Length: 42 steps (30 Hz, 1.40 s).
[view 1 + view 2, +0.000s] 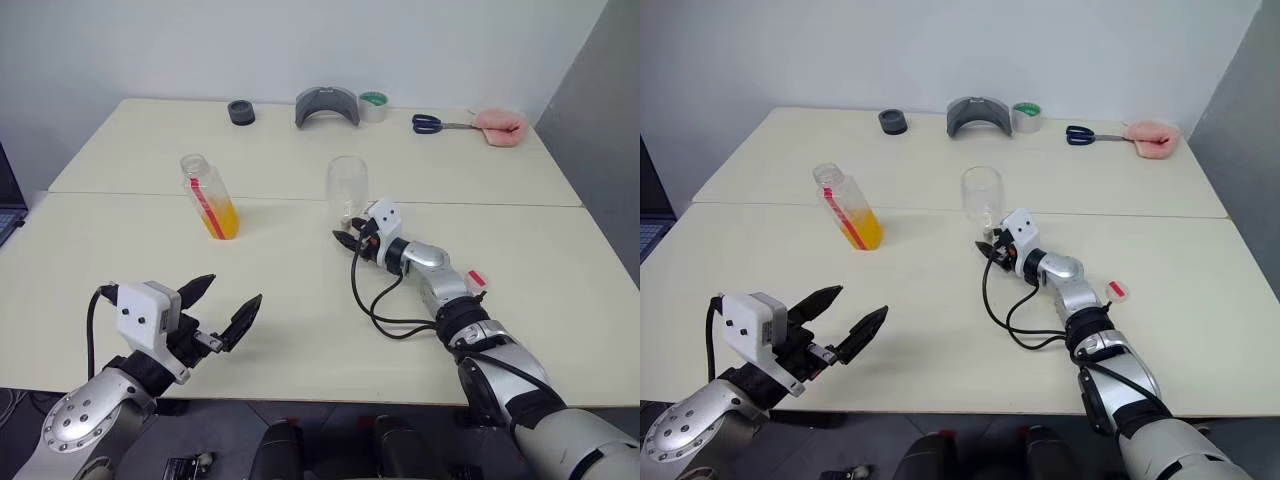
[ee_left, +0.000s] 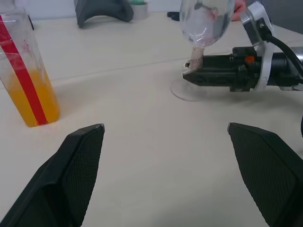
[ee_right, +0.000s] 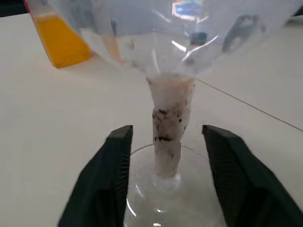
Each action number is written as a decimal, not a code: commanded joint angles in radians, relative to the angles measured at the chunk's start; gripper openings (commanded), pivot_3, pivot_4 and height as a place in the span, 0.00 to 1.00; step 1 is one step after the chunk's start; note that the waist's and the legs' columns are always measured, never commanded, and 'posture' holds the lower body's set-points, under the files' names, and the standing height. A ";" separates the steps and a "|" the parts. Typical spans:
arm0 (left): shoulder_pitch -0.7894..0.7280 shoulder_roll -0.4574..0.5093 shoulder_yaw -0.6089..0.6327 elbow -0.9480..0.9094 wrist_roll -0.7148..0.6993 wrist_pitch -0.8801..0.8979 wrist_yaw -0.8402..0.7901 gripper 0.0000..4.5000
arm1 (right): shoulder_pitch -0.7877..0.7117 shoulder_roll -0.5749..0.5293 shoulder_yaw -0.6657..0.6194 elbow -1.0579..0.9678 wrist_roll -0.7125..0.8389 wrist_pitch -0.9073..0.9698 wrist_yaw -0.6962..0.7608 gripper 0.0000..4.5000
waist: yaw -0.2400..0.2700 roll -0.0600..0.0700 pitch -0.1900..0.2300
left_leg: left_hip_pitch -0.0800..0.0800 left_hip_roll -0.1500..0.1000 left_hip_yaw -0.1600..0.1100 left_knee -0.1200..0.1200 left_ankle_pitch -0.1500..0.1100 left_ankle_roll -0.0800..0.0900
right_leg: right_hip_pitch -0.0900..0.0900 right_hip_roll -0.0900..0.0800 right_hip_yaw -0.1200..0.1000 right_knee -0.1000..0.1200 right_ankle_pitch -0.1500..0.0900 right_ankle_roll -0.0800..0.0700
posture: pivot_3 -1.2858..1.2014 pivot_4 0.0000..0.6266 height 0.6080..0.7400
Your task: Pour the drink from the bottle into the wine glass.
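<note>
The bottle [image 1: 210,198] stands upright on the left half of the table, uncapped, with a red strip down its side. The orange drink [image 1: 223,219] fills its lower part. The wine glass [image 1: 347,188] stands empty at the table's middle, to the right of the bottle. My right gripper [image 1: 352,240] lies low at the glass's base. Its fingers [image 3: 118,156] stand open on either side of the stem [image 3: 168,127], with a gap on both sides. My left gripper [image 1: 225,305] hovers open near the front edge, nothing between its fingers [image 2: 80,156], pointing toward bottle and glass.
Along the far edge lie a black tape roll [image 1: 240,112], a grey curved piece [image 1: 327,107], a green-cored tape roll [image 1: 373,106], blue-handled scissors [image 1: 430,123] and a pink object [image 1: 500,127]. A seam [image 1: 150,196] crosses the table behind the bottle.
</note>
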State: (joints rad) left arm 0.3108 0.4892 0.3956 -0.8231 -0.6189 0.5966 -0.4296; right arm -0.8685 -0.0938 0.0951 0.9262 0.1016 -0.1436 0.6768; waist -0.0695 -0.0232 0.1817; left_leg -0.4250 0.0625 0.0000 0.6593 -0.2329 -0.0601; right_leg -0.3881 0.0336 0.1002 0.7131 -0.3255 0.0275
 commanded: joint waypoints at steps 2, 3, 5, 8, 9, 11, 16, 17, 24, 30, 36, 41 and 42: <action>-0.032 0.018 -0.008 0.032 0.002 -0.032 -0.021 1.00 | 0.096 -0.053 -0.031 -0.198 0.038 0.055 0.053 0.96 | 0.004 0.000 0.000 | 0.000 0.000 0.000 0.000 0.000 0.000 | 0.000 0.000 0.000 0.000 0.000 0.000 | 0.52 0.24 1.00; -0.037 0.020 -0.006 0.044 0.006 -0.037 -0.024 1.00 | 0.125 -0.072 -0.036 -0.254 0.045 0.084 0.062 0.99 | 0.009 0.000 0.000 | 0.000 0.000 -0.001 0.000 0.000 0.000 | 0.000 0.000 0.000 0.000 0.000 0.000 | 0.52 0.24 1.00; -0.039 0.017 0.010 0.067 0.005 -0.051 -0.027 1.00 | 0.215 -0.147 -0.047 -0.451 0.075 0.172 0.099 0.99 | 0.015 0.000 0.000 | 0.000 0.000 0.000 0.000 0.000 0.000 | 0.000 -0.001 0.000 0.000 0.000 0.000 | 0.52 0.24 1.00; -0.032 0.004 0.013 0.106 0.035 -0.095 -0.022 1.00 | 0.334 -0.247 -0.073 -0.745 0.159 0.324 0.140 0.99 | 0.018 0.001 0.001 | -0.002 0.000 0.000 0.000 0.000 0.000 | 0.000 -0.002 0.000 -0.001 0.000 0.000 | 0.52 0.24 1.00; -0.017 0.003 0.005 0.127 0.065 -0.122 -0.027 1.00 | 0.381 -0.292 -0.093 -0.882 0.236 0.420 0.165 0.99 | 0.014 0.001 0.001 | -0.001 -0.001 0.000 0.000 0.000 0.000 | 0.000 -0.002 0.000 -0.001 0.000 0.000 | 0.52 0.24 1.00; -0.006 -0.010 0.008 0.161 0.098 -0.161 -0.020 1.00 | 0.447 -0.381 -0.136 -1.118 0.397 0.607 0.199 0.99 | 0.010 0.002 0.001 | -0.001 0.000 0.000 -0.001 0.000 0.000 | -0.001 -0.001 0.000 -0.001 0.000 0.000 | 0.52 0.24 1.00; -0.099 -0.029 0.040 0.273 0.150 -0.227 0.040 1.00 | 0.428 -0.525 -0.224 -1.395 0.712 0.925 0.160 0.99 | 0.006 0.001 0.002 | 0.001 0.002 -0.002 -0.003 0.000 0.000 | 0.000 0.001 0.000 -0.001 -0.003 0.001 | 0.52 0.24 1.00; -0.125 -0.025 0.039 0.300 0.162 -0.233 0.047 1.00 | 0.408 -0.534 -0.226 -1.408 0.734 0.952 0.146 0.99 | 0.006 0.001 0.002 | 0.002 0.002 -0.002 -0.003 0.000 0.000 | 0.001 0.001 0.000 -0.001 -0.004 0.003 | 0.52 0.24 1.00; -0.310 0.026 -0.018 0.494 0.258 -0.299 0.039 1.00 | 0.293 -0.499 -0.177 -1.426 0.744 0.992 0.054 0.99 | 0.012 -0.001 0.002 | 0.001 0.000 0.001 -0.001 0.000 0.000 | 0.000 0.001 0.002 -0.002 -0.004 0.004 | 0.52 0.24 1.00; -0.443 0.048 -0.038 0.647 0.285 -0.353 0.002 1.00 | 0.294 -0.485 -0.169 -1.442 0.745 0.998 0.005 0.99 | 0.016 -0.001 0.001 | -0.003 0.000 0.000 -0.001 0.000 0.000 | -0.001 0.001 -0.001 -0.003 -0.001 -0.001 | 0.52 0.24 1.00; -0.521 0.062 -0.055 0.767 0.318 -0.413 -0.022 1.00 | 0.296 -0.482 -0.179 -1.454 0.783 1.010 -0.024 0.99 | 0.018 -0.001 0.001 | -0.004 0.000 -0.001 -0.001 0.000 0.000 | -0.001 0.000 -0.002 -0.004 -0.001 -0.001 | 0.52 0.24 1.00; -0.587 0.058 -0.081 0.847 0.331 -0.454 -0.047 1.00 | 0.308 -0.494 -0.206 -1.469 0.847 1.023 -0.022 0.99 | 0.019 -0.001 0.001 | -0.004 0.000 -0.001 -0.001 0.000 0.000 | -0.001 0.000 -0.002 -0.004 -0.001 -0.001 | 0.52 0.24 1.00; -0.600 0.057 -0.086 0.859 0.333 -0.458 -0.049 1.00 | 0.306 -0.497 -0.206 -1.470 0.850 1.022 -0.020 0.99 | 0.019 -0.001 0.001 | -0.004 0.000 -0.001 -0.001 0.000 0.000 | -0.001 0.000 -0.002 -0.004 -0.001 -0.001 | 0.52 0.24 1.00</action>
State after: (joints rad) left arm -0.2645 0.5345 0.3095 0.0399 -0.2916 0.1675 -0.4722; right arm -0.5591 -0.5812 -0.0733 -0.5093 0.9241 0.8842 0.6533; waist -0.0503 -0.0245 0.1832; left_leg -0.4292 0.0626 -0.0013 0.6579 -0.2331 -0.0600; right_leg -0.3893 0.0341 0.0979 0.7090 -0.3264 0.0269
